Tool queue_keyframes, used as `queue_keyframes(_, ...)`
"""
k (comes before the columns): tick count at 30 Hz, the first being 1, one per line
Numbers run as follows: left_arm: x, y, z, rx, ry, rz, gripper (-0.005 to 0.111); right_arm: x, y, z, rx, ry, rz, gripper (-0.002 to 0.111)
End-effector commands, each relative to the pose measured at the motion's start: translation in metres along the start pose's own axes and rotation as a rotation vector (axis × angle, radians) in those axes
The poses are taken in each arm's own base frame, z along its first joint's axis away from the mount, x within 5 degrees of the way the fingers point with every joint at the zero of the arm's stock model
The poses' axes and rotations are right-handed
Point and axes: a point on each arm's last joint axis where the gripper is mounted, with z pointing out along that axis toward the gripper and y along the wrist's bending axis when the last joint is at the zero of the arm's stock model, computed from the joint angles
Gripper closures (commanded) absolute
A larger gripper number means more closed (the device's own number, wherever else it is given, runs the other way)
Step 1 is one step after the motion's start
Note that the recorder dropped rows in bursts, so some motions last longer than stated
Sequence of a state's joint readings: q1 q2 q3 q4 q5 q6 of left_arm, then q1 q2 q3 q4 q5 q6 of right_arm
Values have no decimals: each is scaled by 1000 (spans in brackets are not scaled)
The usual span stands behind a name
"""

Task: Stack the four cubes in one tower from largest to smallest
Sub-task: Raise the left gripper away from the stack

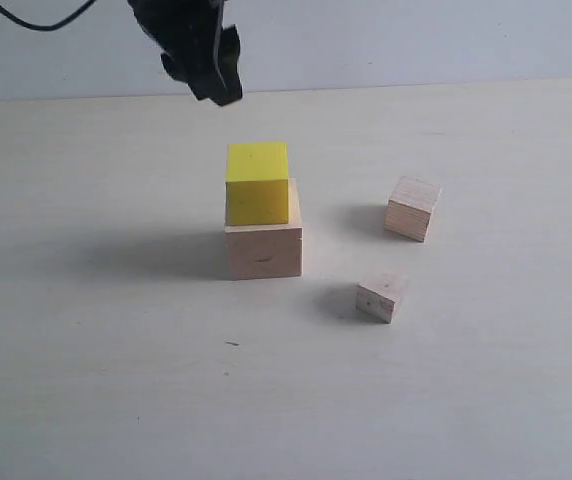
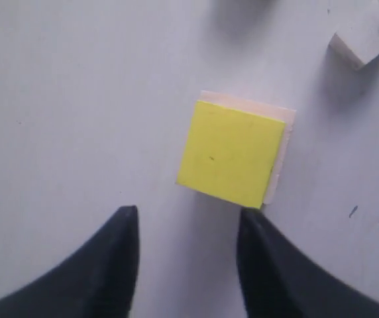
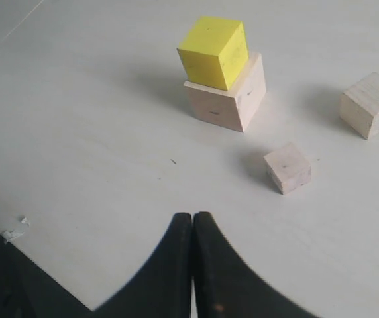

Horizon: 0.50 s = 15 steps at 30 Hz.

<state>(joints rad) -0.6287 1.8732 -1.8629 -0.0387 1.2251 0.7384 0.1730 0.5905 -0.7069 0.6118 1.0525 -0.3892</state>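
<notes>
The yellow cube (image 1: 257,182) rests on the largest pale wood cube (image 1: 264,248) mid-table, set toward its back left corner. A small wood cube (image 1: 411,208) lies to the right, and the smallest wood cube (image 1: 381,297) sits nearer the front. My left gripper (image 1: 209,80) hangs open well above and behind the stack; in the left wrist view (image 2: 188,215) its fingers are spread with nothing between them, the yellow cube (image 2: 232,152) just beyond. My right gripper (image 3: 193,217) is shut and empty, far from the stack (image 3: 219,73); only a dark sliver shows at the exterior view's right edge.
The pale tabletop (image 1: 116,380) stretches wide around the cubes. A light wall (image 1: 416,40) runs behind the far edge. A black cable (image 1: 36,20) hangs at the top left.
</notes>
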Motion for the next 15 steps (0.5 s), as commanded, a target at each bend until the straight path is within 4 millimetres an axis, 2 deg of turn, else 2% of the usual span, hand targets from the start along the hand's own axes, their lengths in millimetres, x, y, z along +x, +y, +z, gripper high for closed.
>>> queue_keyframes(1, 1, -2, -38, -62, -66, -35, 81, 1, 0, 0, 8, -7, -7, 108)
queue_keyframes(3, 3, -4, -51, -78, -89, -85, 79, 1, -1, 0, 17, -2, -13, 108)
queue_keyframes(9, 10, -8, -89, -143, -149, -281, 52, 3, -6, 0, 71, 18, -31, 108)
queue_keyframes(11, 12, -10, -97, -151, -168, -314, 54, 4, -7, 0, 88, 24, -41, 108)
queue_keyframes(14, 14, -14, -113, -157, -209, -374, 74, 4, -8, 0, 108, 33, -51, 108)
queue_keyframes(15, 16, -15, -118, -161, -220, -393, 85, 4, -8, 0, 109, 33, -44, 108)
